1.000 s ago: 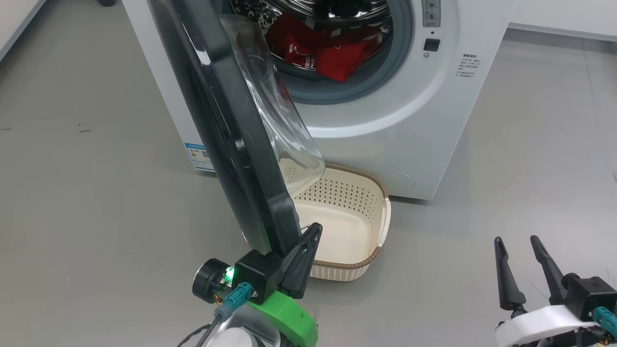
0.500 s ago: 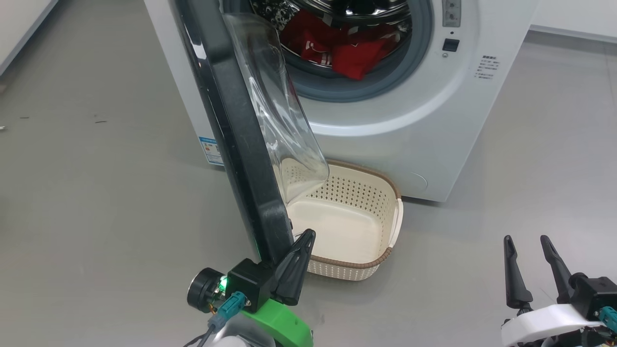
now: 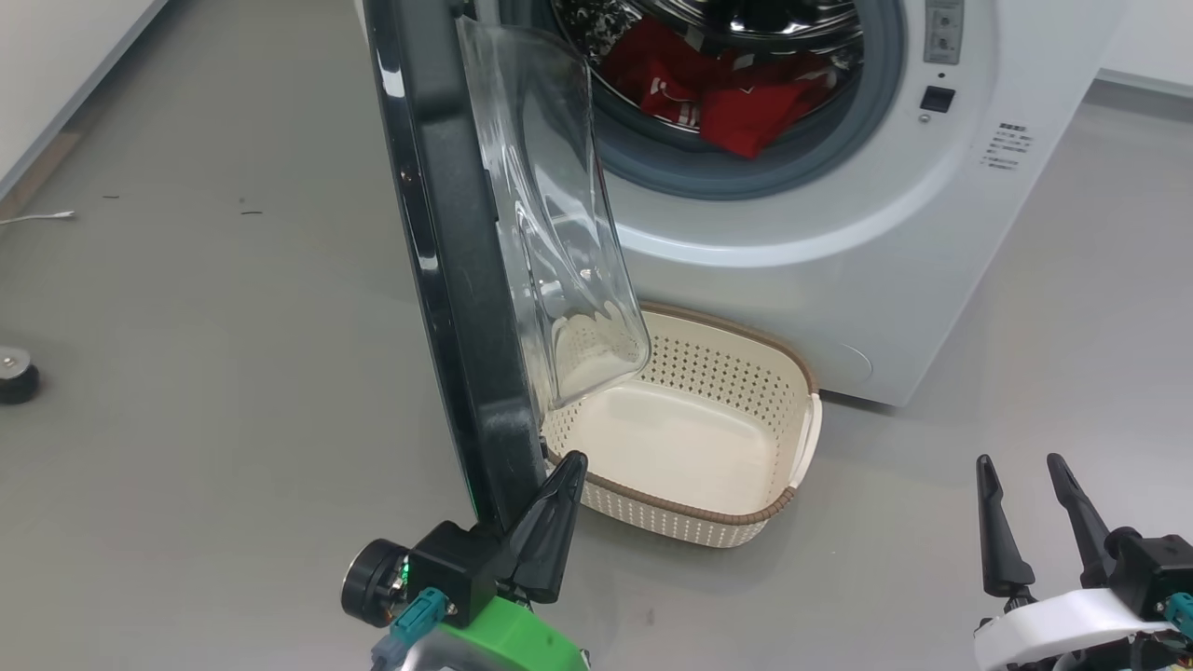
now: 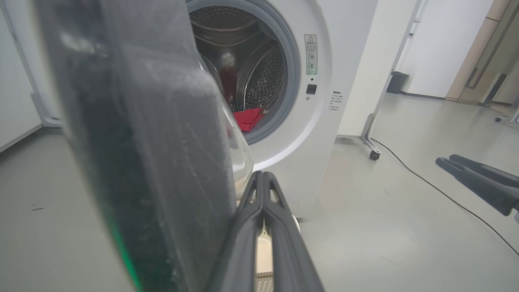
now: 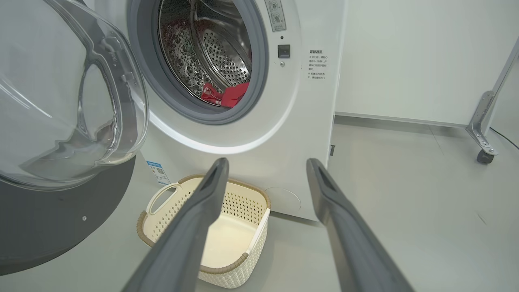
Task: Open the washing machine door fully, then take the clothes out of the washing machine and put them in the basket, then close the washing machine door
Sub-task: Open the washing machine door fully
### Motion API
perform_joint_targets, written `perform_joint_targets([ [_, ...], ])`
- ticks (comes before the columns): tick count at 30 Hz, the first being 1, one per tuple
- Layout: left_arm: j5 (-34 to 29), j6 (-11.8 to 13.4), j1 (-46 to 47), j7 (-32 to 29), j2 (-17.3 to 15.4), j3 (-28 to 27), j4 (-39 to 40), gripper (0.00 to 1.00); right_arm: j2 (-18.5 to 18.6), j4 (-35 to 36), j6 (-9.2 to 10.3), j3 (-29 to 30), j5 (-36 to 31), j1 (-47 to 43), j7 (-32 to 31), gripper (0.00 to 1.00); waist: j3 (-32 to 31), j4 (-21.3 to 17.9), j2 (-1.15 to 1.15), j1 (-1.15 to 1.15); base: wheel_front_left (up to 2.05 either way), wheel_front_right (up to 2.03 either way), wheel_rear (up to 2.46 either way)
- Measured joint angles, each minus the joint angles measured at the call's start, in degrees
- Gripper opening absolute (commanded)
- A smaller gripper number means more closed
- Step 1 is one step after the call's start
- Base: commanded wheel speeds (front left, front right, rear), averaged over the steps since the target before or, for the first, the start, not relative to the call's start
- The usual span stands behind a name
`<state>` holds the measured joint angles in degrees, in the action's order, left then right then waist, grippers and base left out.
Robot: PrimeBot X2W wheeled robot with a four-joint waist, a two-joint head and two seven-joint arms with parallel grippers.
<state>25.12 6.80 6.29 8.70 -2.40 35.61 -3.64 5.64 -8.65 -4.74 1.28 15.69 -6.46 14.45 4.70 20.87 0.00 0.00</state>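
The washing machine door stands partly open, its black rim edge-on and its clear glass bowl bulging toward the washing machine. Red clothes lie in the steel drum, seen too as clothes through the grey gasket. My left gripper is shut, empty, its fingers lying along the inner side of the door's lower rim. The cream basket sits empty on the floor below the drum opening. My right gripper is open low at the right, apart from everything.
Grey floor spreads left and right of the machine. A small black round object and a white cable lie at the far left. A wheeled metal leg and a dark cable are right of the machine.
The head camera has shifted, so the machine sits further right in view. My shut left gripper stayed at the door's rim, and the door swung a little wider, uncovering more of the basket.
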Motion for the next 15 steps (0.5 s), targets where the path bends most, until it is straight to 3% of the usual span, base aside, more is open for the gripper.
perform_joint_targets([
  [15,-1.6,0.0,-3.4,0.6,-0.1,-3.9,1.8,0.00,-0.1,0.0,-0.48,0.0,-0.7,-0.2,0.0,1.00,-0.6,5.0,0.00,0.00,0.00,0.00,0.00],
])
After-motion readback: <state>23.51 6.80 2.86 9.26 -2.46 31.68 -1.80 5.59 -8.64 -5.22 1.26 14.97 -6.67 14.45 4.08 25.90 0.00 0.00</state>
